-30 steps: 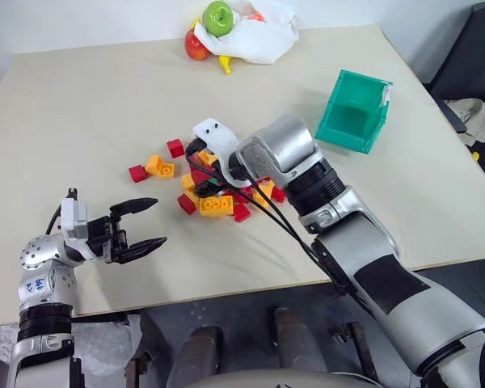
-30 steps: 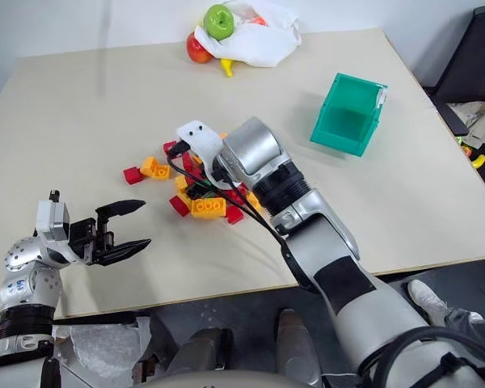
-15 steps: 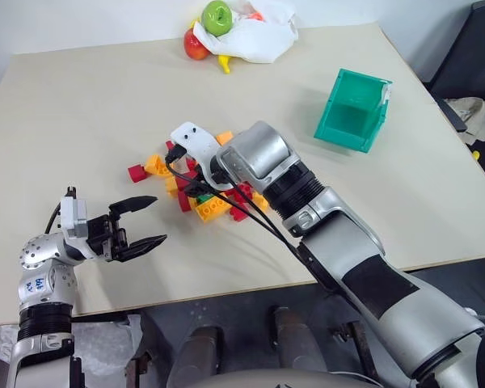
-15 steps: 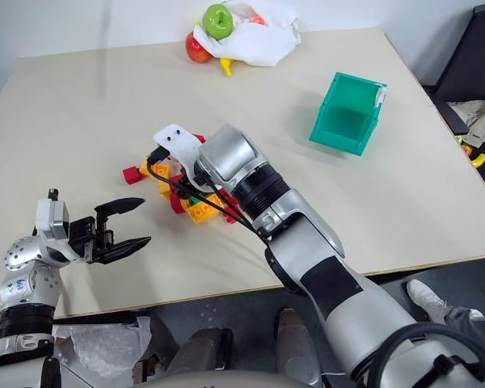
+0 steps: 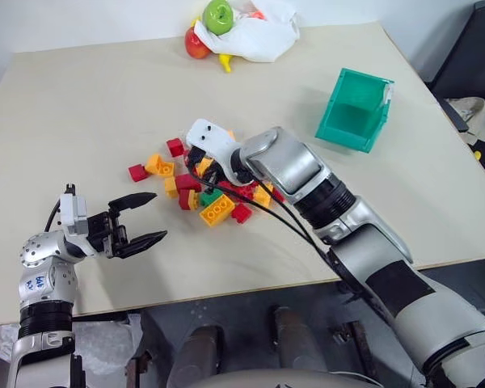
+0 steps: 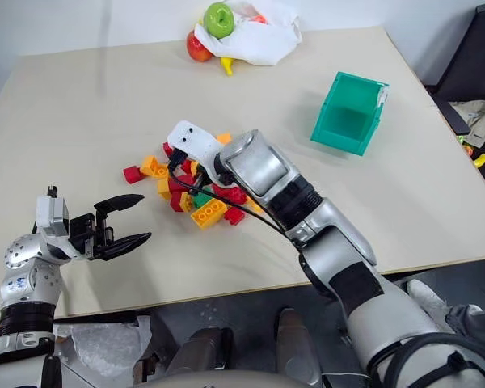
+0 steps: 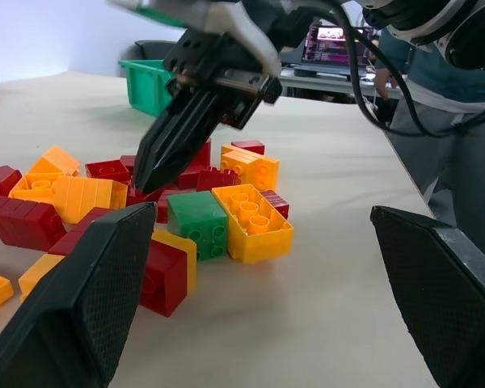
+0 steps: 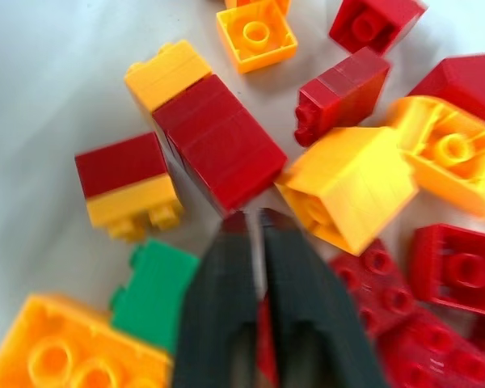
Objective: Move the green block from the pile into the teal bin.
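1. Currently the green block (image 7: 197,223) sits in the pile (image 5: 206,187), not grasped; the teal bin (image 5: 356,111) stands well apart from the pile.
2. Pick, carry and drop all remain.
3. Right gripper (image 7: 149,179) is over the pile, fingers pressed together, tips just beside the green block, apparently holding nothing.
4. Left gripper (image 5: 139,220) hovers near the pile, spread wide, empty.

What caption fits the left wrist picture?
Right gripper, nearly shut, pokes into the pile beside the green block.
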Available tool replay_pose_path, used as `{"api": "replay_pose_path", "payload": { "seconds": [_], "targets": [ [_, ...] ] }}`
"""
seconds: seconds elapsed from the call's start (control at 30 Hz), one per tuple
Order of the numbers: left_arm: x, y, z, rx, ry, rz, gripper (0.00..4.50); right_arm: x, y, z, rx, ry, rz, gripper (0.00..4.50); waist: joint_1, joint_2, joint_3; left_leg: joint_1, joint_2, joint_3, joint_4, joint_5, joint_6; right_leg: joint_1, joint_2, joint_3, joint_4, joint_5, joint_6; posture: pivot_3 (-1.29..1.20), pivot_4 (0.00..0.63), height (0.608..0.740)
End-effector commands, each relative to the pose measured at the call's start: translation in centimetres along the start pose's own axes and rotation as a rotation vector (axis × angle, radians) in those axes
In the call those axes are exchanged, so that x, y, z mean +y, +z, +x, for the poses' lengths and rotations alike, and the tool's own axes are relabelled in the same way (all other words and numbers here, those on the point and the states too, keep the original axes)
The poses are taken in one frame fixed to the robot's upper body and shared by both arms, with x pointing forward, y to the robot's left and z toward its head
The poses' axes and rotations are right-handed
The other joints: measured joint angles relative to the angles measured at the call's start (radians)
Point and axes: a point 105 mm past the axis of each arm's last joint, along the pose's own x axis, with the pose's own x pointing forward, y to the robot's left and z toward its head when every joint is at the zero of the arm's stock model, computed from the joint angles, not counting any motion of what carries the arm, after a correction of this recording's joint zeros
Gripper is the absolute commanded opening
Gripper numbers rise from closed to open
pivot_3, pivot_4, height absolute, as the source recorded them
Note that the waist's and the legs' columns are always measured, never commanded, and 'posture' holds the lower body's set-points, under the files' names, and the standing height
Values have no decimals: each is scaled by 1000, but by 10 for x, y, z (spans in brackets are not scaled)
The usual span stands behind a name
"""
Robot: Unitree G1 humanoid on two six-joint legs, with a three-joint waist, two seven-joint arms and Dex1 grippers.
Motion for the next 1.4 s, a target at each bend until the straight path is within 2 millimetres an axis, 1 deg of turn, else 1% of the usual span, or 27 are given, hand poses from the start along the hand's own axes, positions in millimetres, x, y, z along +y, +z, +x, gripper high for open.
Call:
{"api": "replay_pose_path", "payload": {
  "seconds": [0.03, 0.07, 0.2, 0.37, 0.57, 0.63, 0.67, 0.73, 0.87, 1.0, 1.17, 1.27, 1.3, 1.4],
  "targets": [
    [1, 5, 1, -11, 0, 35, 4500, 8, 12, -6, -14, 10, -19, 1592, -1, 0, 0, 0, 0, 0, 0, 0, 0, 0, 0, 0, 0, 0, 0, 0, 150, 740],
    [2, 5, 1, -11, 0, 34, 4500, 8, 11, -7, 6, 12, 11, 1886, -1, 0, 0, 0, 0, 1, 0, 0, 0, 0, 0, 0, 0, 0, 0, 0, 150, 740],
    [3, 4, 3, -13, -2, 36, 4500, 11, 11, -9, 48, 19, 77, 1886, 2, 0, 0, 0, 0, 1, 0, 0, 0, 0, 0, 0, 0, 0, 0, 0, 150, 740],
    [4, 4, 5, -18, -4, 37, 4500, 18, 8, -6, 111, 42, 177, 1886, 4, 0, 0, 0, 0, 1, 0, 0, 0, 0, 0, 0, 0, 0, 0, 0, 150, 740],
    [4, 3, 6, -24, -1, 40, 4500, 29, 7, 1, 131, 72, 197, 1886, 3, 0, 0, 0, 0, 1, 0, 0, 0, 0, 0, 0, 0, 0, 0, 0, 150, 740],
    [3, 3, 6, -24, 0, 41, 4500, 35, 8, 1, 129, 106, 164, 2249, 3, 0, 0, 0, 0, 1, 0, 0, 0, 0, 0, 0, 0, 0, 0, 0, 150, 740],
    [3, 2, 6, -24, 2, 41, 4500, 34, 9, 1, 123, 91, 164, 2458, 2, 0, 0, 0, 0, 1, 0, 0, 0, 0, 0, 0, 0, 0, 0, 0, 150, 740],
    [3, 2, 5, -24, 7, 42, 4500, 31, 8, 2, 127, 66, 156, 3091, 2, 0, 0, 0, 0, 1, 0, 0, 0, 0, 0, 0, 0, 0, 0, 0, 150, 740],
    [3, 2, 4, -22, 13, 44, 4500, 32, 5, 4, 135, 78, 166, 4418, 3, 0, 0, 0, 0, 1, 0, 0, 0, 0, 0, 0, 0, 0, 0, 0, 150, 740],
    [3, 2, 4, -21, 15, 44, 4500, 34, 1, 11, 150, 85, 170, 4418, 2, 0, 0, 0, 0, 1, 0, 0, 0, 0, 0, 0, 0, 0, 0, 0, 150, 740],
    [3, 2, 5, -21, 9, 45, 4500, 38, -12, 23, 191, 86, 167, 4418, 1, 0, 0, 0, 0, 1, 0, 0, 0, 0, 0, 0, 0, 0, 0, 0, 150, 740],
    [3, 2, 5, -21, 6, 47, 4500, 34, -7, 23, 171, 66, 171, 3813, 2, 0, 0, 0, 0, 1, 0, 0, 0, 0, 0, 0, 0, 0, 0, 0, 150, 740],
    [2, 1, 5, -22, 5, 47, 4500, 33, -4, 22, 160, 63, 176, 3534, 3, 0, 0, 0, 0, 1, 0, 0, 0, 0, 0, 0, 0, 0, 0, 0, 150, 740],
    [2, 1, 6, -22, 1, 47, 4500, 31, 6, 16, 119, 59, 178, 2506, 3, 0, 0, 0, 0, 1, 0, 0, 0, 0, 0, 0, 0, 0, 0, 0, 150, 740]
  ]
}}
